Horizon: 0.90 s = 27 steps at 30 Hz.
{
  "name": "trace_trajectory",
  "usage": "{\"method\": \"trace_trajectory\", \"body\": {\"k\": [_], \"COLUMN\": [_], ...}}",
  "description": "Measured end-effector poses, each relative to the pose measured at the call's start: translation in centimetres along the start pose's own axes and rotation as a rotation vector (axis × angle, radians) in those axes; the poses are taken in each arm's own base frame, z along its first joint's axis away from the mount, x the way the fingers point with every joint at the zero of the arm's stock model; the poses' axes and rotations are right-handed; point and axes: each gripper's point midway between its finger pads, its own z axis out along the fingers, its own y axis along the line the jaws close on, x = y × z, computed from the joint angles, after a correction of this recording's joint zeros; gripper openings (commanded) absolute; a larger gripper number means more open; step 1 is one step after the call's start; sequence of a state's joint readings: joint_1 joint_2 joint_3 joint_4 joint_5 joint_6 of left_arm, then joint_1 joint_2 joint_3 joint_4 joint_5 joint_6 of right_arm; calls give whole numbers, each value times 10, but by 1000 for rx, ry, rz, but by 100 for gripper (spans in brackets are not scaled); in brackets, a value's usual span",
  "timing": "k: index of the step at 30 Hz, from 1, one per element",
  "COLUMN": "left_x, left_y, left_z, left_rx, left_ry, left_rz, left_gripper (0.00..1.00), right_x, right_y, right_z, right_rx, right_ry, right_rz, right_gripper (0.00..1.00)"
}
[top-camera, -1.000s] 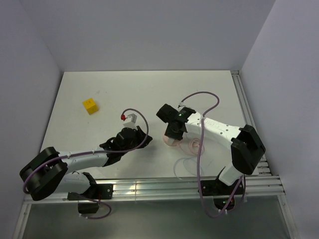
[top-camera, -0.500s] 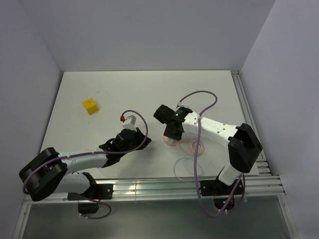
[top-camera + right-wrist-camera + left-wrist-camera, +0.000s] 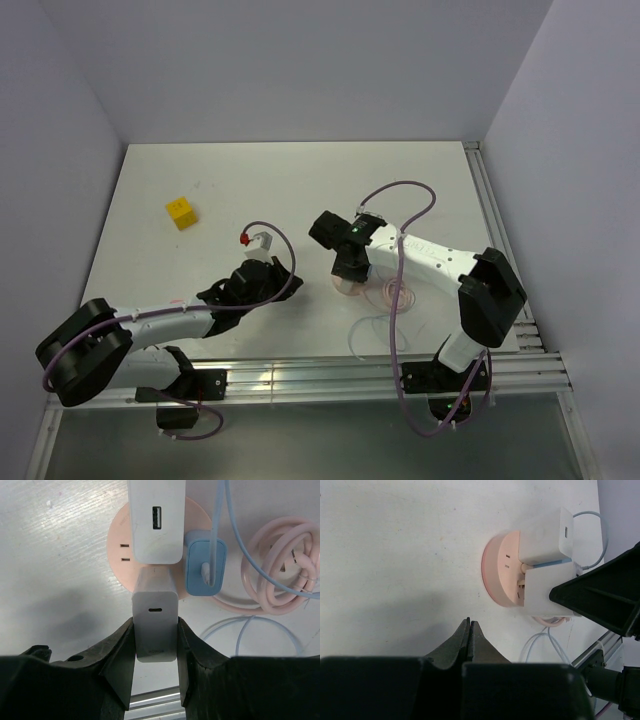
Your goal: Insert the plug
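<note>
In the right wrist view the light-blue plug (image 3: 200,560) sits against the round pink socket base (image 3: 117,545), its pale blue cable (image 3: 220,510) running up out of frame. My right gripper (image 3: 155,630) is shut on a white adapter block (image 3: 156,610), whose far end meets the base's near edge. A second white adapter (image 3: 155,520) with a USB port stands on the base. From the left wrist view I see the base (image 3: 500,575) and the held adapter (image 3: 547,592). My left gripper (image 3: 470,622) is shut and empty, short of the base. From above, the right gripper (image 3: 347,275) faces the left gripper (image 3: 292,281).
A pink coiled cable (image 3: 280,565) lies right of the base, with thin pale loops (image 3: 240,630) beside it. A yellow cube (image 3: 181,212) sits far left. A small white block with a red tip (image 3: 262,239) is mounted on my left wrist. A metal rail (image 3: 330,375) runs along the near edge.
My right arm has shifted slightly left with the white adapter still in its grip. The left arm has eased back a little; its jaws stay shut.
</note>
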State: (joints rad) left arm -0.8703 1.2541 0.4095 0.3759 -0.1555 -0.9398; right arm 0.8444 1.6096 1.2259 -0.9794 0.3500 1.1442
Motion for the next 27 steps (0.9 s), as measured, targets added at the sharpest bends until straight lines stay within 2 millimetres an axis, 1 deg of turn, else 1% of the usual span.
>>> {"method": "trace_trajectory", "body": {"k": [5, 12, 16, 27], "left_x": [-2, -3, -3, -4], "left_y": [-2, -3, -3, -4], "left_z": [-1, -4, -5, -6], "left_rx": [6, 16, 17, 21], "left_ry": [-5, -12, -13, -16], "left_rz": [-1, -2, -2, -2], "left_gripper": [0, 0, 0, 0], "right_x": [1, 0, -1, 0], "right_y": [-5, -14, -15, -12], "right_z": [-3, -14, -18, -17], "right_rx": [10, 8, 7, -6], "right_ry": [8, 11, 10, 12], "right_rz": [-30, -47, -49, -41], "right_gripper": [0, 0, 0, 0]}}
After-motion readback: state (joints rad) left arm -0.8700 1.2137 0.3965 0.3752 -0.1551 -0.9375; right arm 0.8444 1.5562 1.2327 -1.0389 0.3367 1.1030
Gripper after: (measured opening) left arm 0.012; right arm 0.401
